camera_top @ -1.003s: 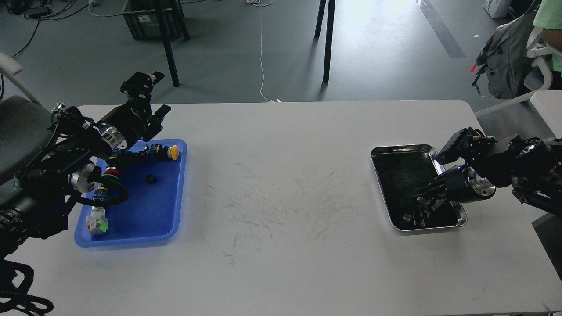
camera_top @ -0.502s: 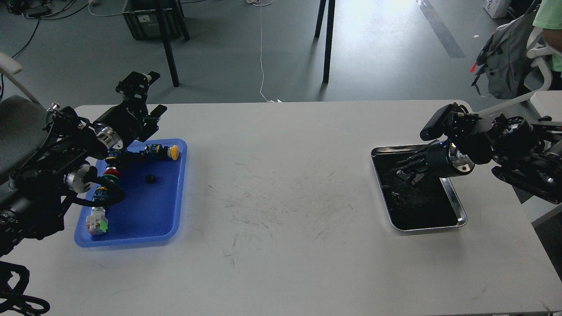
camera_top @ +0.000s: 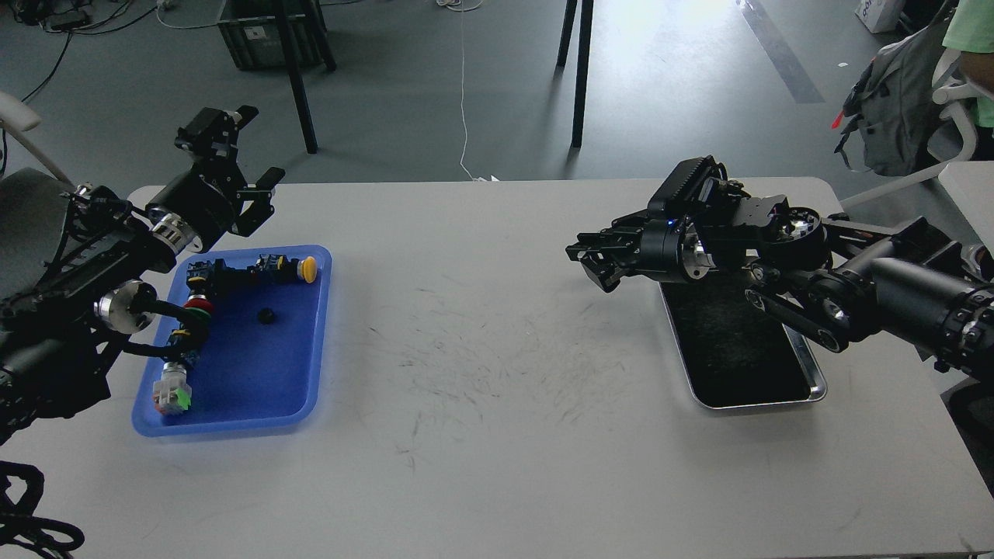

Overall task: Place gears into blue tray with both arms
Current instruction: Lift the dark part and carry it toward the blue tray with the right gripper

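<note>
The blue tray (camera_top: 256, 373) lies at the table's left. One small black gear (camera_top: 266, 315) rests in its middle, among colourful push-button switches. My left gripper (camera_top: 242, 155) hangs above the tray's far edge, open and empty, its fingers spread wide. My right gripper (camera_top: 592, 262) is raised over the table just left of the steel tray (camera_top: 808, 369), pointing left. Its dark fingers sit close together, and I cannot make out whether a gear is between them. No gears show against the steel tray's dark inside.
In the blue tray lie a yellow-capped switch (camera_top: 308, 269), a red and green one (camera_top: 198, 306) and a green and white one (camera_top: 172, 394). My left forearm covers the tray's left side. Scuffed white tabletop (camera_top: 481, 365) spans between the trays.
My right gripper has risen out of the steel tray and swung left past its far-left corner. My left gripper has lifted up and back, away from the blue tray.
</note>
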Motion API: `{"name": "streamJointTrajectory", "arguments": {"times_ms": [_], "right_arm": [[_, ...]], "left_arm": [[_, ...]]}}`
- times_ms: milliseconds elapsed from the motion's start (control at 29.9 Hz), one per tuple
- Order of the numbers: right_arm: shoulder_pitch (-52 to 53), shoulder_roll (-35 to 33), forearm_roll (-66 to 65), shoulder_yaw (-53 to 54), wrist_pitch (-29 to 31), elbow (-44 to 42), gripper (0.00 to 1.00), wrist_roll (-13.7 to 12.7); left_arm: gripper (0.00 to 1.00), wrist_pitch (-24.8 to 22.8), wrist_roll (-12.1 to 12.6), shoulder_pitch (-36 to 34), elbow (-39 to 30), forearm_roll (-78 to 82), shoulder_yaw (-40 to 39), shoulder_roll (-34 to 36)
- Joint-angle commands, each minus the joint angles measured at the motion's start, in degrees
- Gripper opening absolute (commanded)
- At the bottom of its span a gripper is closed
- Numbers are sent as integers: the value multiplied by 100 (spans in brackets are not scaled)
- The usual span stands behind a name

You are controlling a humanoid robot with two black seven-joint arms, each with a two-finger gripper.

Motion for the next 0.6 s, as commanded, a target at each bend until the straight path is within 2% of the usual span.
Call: {"name": "streamJointTrajectory", "arguments": {"times_ms": [0, 568], "right_arm": [[-189, 209, 62, 161, -341, 2, 1, 1], [-840, 1370, 89, 109, -1764, -129, 1, 1]], "left_arm": [[99, -1, 0, -17, 10, -74, -29, -14], [99, -1, 0, -17, 1, -163, -126, -5]]}}
